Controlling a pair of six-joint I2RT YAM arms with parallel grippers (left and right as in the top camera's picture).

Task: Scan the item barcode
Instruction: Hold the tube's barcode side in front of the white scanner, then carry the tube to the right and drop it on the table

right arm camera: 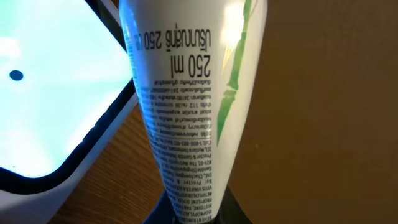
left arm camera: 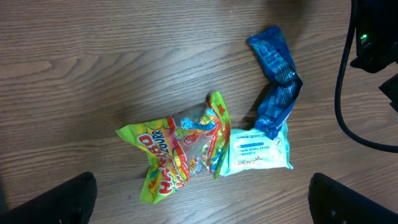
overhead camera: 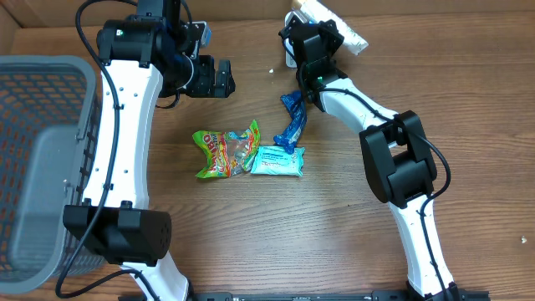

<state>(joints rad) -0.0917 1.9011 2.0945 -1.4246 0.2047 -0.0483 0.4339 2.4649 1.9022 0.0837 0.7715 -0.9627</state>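
Tube: one white squeeze tube [right arm camera: 193, 112] with a green bamboo print and small black type, marked 250 ml. It is held up off the tabletop [overhead camera: 351, 251] at the far edge, to the right of centre.
Barcode: not visible in any view; only text faces the wrist camera.
Right claw: the right claw [overhead camera: 311, 52] is pinched nearly closed on the tube's narrow, flattened end.
Handling: probably light to middling in weight, with a soft wall that dents under pressure and a glossy skin that could slip. The flat crimped end looks the firmest place to hold and leaves the printed body free to turn.
Lit panel: one bright pale screen with a dark frame [right arm camera: 50, 93] sits just beside the tube, likely the scanner face.
Left claw: the left claw [overhead camera: 219, 77] is spread wide and holds nothing. It hangs just beyond the loose packets.
Loose packets: three in all, bunched together mid-tabletop. They are one green candy bag [left arm camera: 180, 149], one pale wipes pack [left arm camera: 258, 150] touching it, and one crumpled blue wrapper [left arm camera: 277, 81] overlapping the wipes pack.
Basket: one grey mesh basket [overhead camera: 38, 159] sits at the left edge, well apart from the tube.
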